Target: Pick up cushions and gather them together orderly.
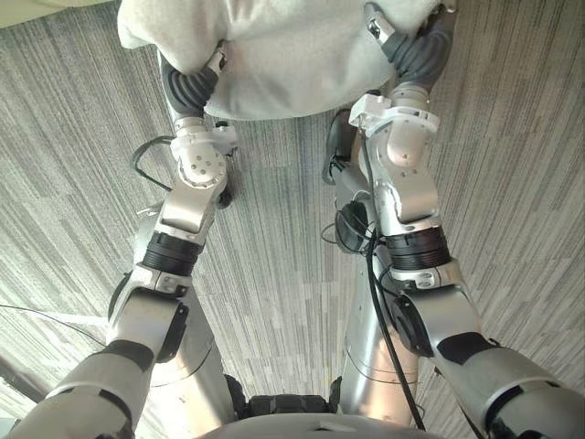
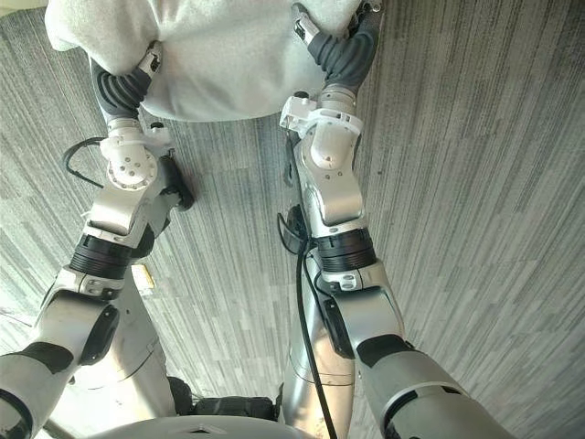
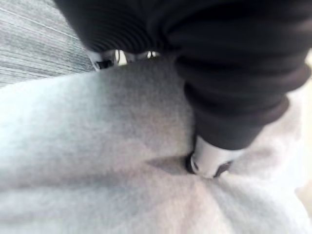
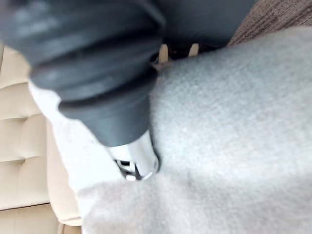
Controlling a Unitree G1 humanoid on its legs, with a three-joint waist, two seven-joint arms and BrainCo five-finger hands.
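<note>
Now | grey cushion (image 1: 292,55) | left hand (image 1: 192,87) fingers pinch its edge | right hand (image 1: 416,50) likewise

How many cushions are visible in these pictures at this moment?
1. A light grey cushion is held between the left hand and the right hand, above the striped carpet. Others may be hidden behind it.

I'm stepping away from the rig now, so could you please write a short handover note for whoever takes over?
Left hand: thumb pinched into the light grey cushion at its left edge.
Right hand: thumb pinched into its right edge.
The cushion is held between both hands over the grey carpet, with a cream tufted seat close by.
Done: one cushion picked up.
Left: set it down neatly.
</note>
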